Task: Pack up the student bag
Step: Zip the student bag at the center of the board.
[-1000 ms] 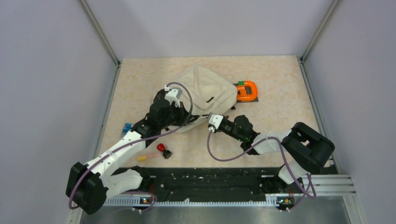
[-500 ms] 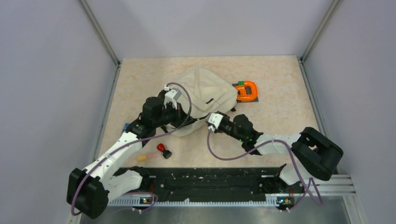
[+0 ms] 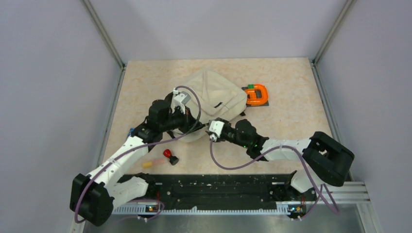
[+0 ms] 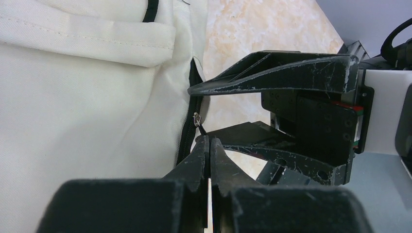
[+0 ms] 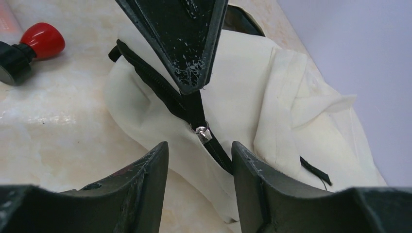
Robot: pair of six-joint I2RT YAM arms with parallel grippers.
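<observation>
On the tabletop [image 3: 291, 121] we see the student bag [image 3: 214, 94] lying mid-field, with an orange object [image 3: 256, 93] just beside its right edge. Near the left arm lie a red-capped black piece [image 3: 169, 156], a pale tube [image 3: 151, 163] and something blue [image 3: 131, 131]. The left tool [image 4: 209, 141] is pinched fully closed on the bag's black zipper line. The right tool [image 5: 199, 146] reaches in low from the right, half open around the silver zipper pull [image 5: 203, 132], and grips nothing.
</observation>
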